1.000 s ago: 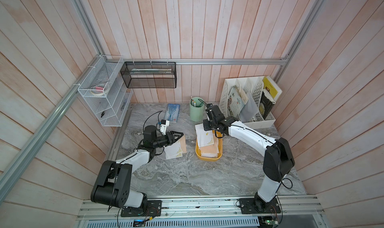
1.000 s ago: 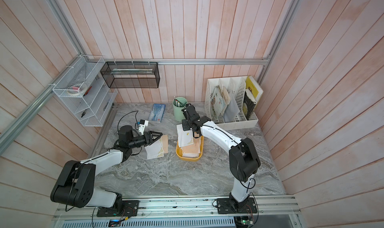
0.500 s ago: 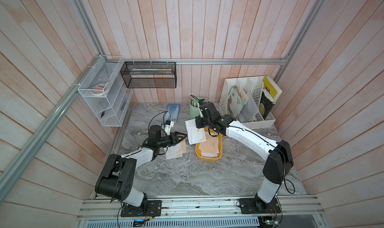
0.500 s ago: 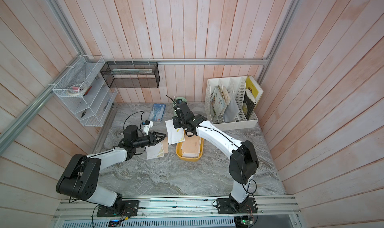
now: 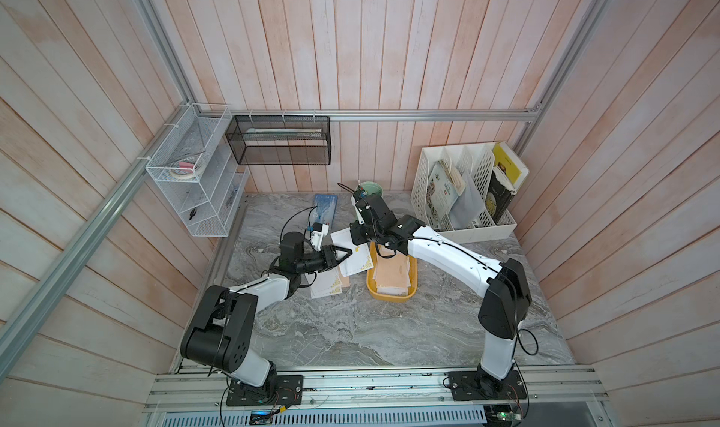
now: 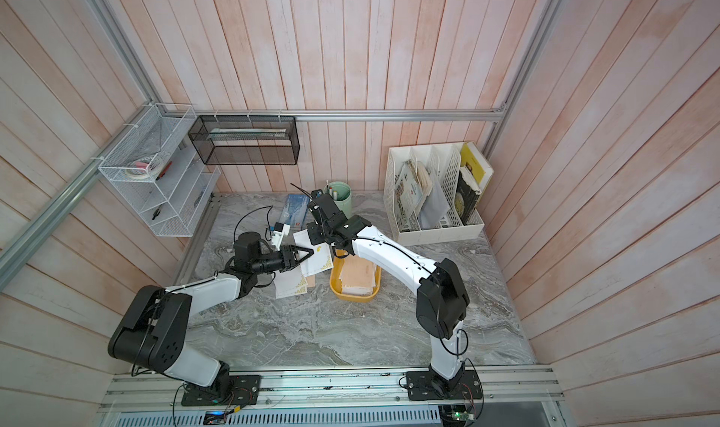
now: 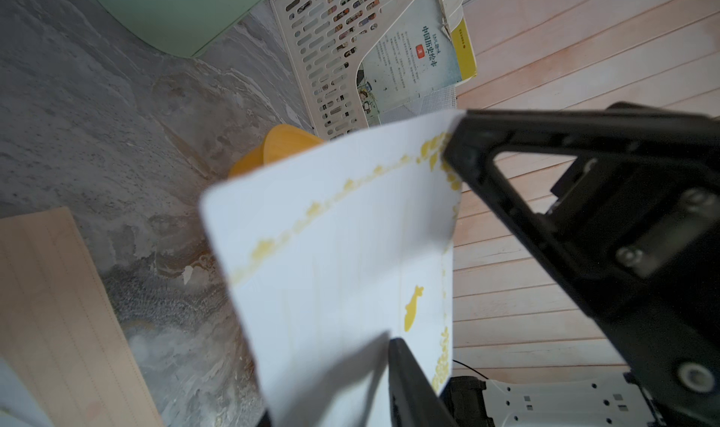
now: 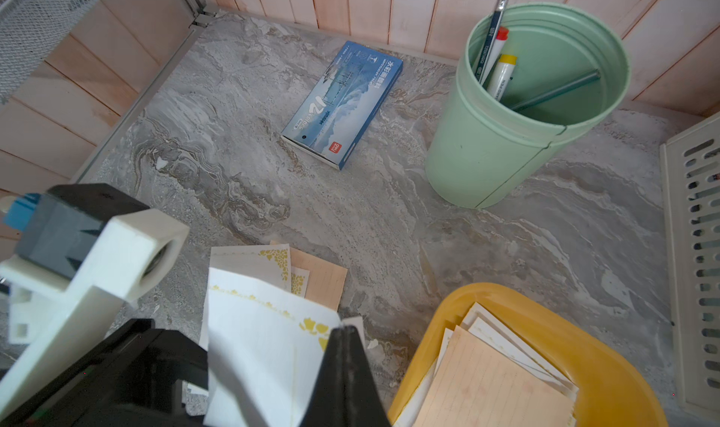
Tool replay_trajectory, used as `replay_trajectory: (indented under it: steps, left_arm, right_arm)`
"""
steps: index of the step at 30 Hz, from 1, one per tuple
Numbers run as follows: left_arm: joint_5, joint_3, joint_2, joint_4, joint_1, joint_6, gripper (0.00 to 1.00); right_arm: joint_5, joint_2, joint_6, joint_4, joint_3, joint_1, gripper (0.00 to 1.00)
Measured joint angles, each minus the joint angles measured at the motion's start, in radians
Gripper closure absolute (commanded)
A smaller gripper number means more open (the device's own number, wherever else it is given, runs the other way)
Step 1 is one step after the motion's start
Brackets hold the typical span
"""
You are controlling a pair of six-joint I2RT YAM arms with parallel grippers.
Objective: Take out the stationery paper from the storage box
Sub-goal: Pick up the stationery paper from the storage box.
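In both top views the right gripper (image 5: 357, 241) hangs just off the storage box (image 5: 390, 297), at about 10 o'clock from it, with a white sheet (image 5: 360, 263) in its grip. My left gripper (image 5: 343, 254) reaches into that sheet from 9 o'clock. More stationery paper (image 5: 393, 275) lies in the box, and a small pile (image 5: 325, 286) sits on the table (image 5: 350, 327) at 9 o'clock of the box. The two black heads are almost touching, so my worry is a knock between them that jars the sheet loose.

Left wrist view: the left jaws stand partly spread with the white sheet (image 7: 335, 269) running through the gap. One finger (image 7: 405, 370) lies across its face and the other is mostly hidden behind it. I see no pinch yet. If the right arm lets go now, I reckon the sheet falls, perhaps back onto the storage box (image 7: 280, 144). The bite also looks close to the edge, so thin paper could slide out.

Right wrist view: the right jaws are pressed together on the white sheet (image 8: 257, 347), which bows beside them. Should the left clamp and pull while this grip holds, I'd expect a tear or crease. The stationery paper (image 8: 487, 386) in the storage box (image 8: 584, 347) is fanned and loose, so later picks may lift two at once
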Motion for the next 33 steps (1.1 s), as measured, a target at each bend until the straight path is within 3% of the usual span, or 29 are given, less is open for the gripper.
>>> replay_trajectory:
  steps: [2, 3, 10, 14, 18, 22, 27, 33]
  left_arm:
    - [-0.002, 0.000, 0.000, 0.003, 0.000, 0.003, 1.00]
    - [-0.004, 0.000, 0.000, 0.004, 0.000, 0.005, 1.00]
    - [-0.005, 0.000, -0.007, 0.005, -0.001, 0.009, 1.00]
    - [0.006, 0.000, -0.034, 0.009, -0.001, 0.009, 1.00]
    - [0.030, -0.001, -0.066, 0.036, -0.001, 0.008, 1.00]
    - [0.045, -0.011, -0.086, 0.072, -0.001, 0.002, 1.00]
    - [0.060, -0.013, -0.089, 0.093, -0.001, -0.006, 1.00]
    - [0.063, -0.013, -0.095, 0.100, -0.001, -0.013, 1.00]
  right_arm:
    - [0.000, 0.006, 0.000, -0.003, 0.000, 0.000, 1.00]
    - [0.001, 0.007, 0.000, -0.005, 0.000, 0.000, 1.00]
    - [0.026, 0.002, 0.005, 0.009, -0.026, 0.000, 0.75]
    - [-0.022, -0.064, 0.013, 0.098, -0.177, -0.027, 0.67]
    - [-0.286, -0.241, 0.098, 0.385, -0.498, -0.151, 0.51]
    - [-0.600, -0.333, 0.301, 0.818, -0.747, -0.321, 0.48]
    - [-0.894, -0.228, 0.564, 1.312, -0.800, -0.350, 0.46]
    - [-1.043, -0.061, 0.809, 1.704, -0.795, -0.342, 0.46]
